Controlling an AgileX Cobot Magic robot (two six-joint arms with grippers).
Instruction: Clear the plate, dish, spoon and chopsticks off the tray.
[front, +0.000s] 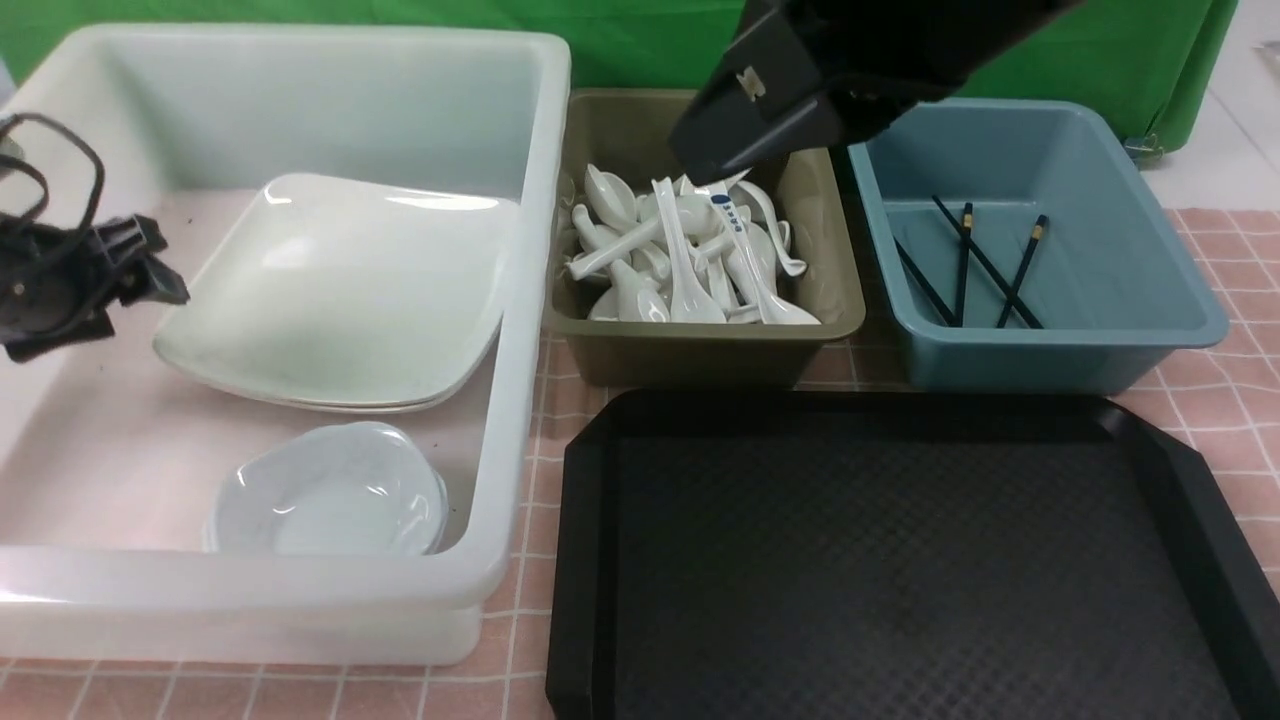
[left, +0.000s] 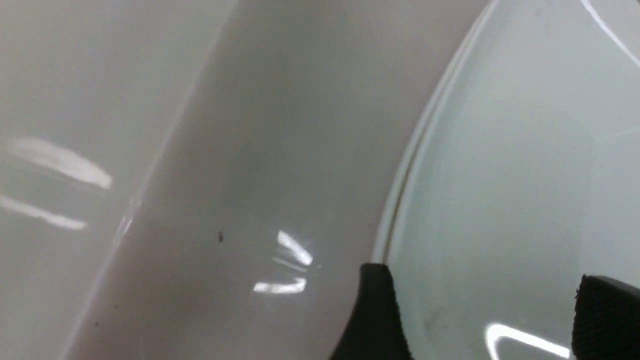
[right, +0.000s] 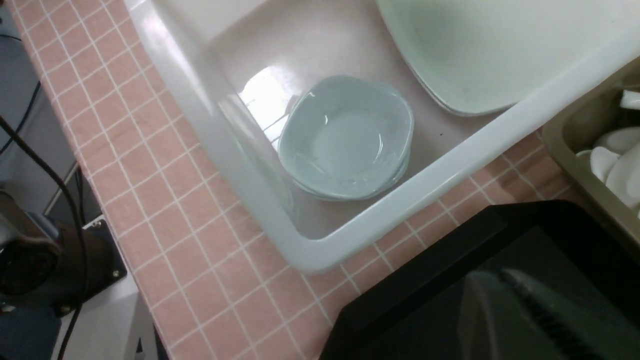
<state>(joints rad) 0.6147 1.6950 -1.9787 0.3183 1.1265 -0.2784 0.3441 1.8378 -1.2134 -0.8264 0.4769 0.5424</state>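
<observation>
The black tray (front: 582, 560) lies at the front with nothing on it. The white square plate (front: 340, 290) leans in the big white bin (front: 520, 400), with the small pale dish (front: 330, 490) in front of it. My left gripper (front: 160, 265) is open and empty at the plate's left edge; in the left wrist view its fingers (left: 375, 310) straddle the plate's rim (left: 525, 150). The blue-tipped spoon (front: 728, 212) lies on the spoon pile in the olive bin (front: 700, 345). The plain black chopsticks (front: 985, 262) lie in the blue bin (front: 1060, 345). My right gripper (right: 520, 300) is shut, empty, high over the olive bin.
Several plain white spoons (front: 690, 290) fill the olive bin. Two gold-banded sticks (front: 1022, 270) also lie in the blue bin. The olive and blue bins stand behind the tray and the white bin to its left, on a pink checked cloth (front: 1230, 400). A green curtain hangs behind.
</observation>
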